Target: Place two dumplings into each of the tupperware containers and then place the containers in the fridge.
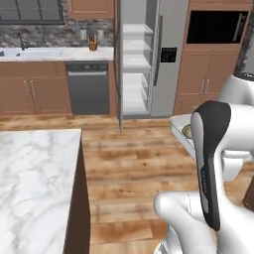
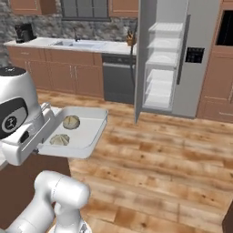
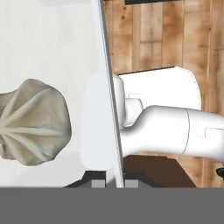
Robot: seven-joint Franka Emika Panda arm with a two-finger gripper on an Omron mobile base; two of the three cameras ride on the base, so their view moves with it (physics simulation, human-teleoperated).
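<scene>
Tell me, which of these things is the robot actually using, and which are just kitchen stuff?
In use:
- container, rim pinched by the shut end effector
- two dumplings inside it
- fridge, door open, shelves bare

Just there:
- dishwasher
- sink
- coffee maker
- marble counter
- wall oven

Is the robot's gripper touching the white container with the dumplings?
Touching. In the hand view the gripper is shut on the container rim, which runs between its fingertips. The right base view shows the container off the floor.
</scene>
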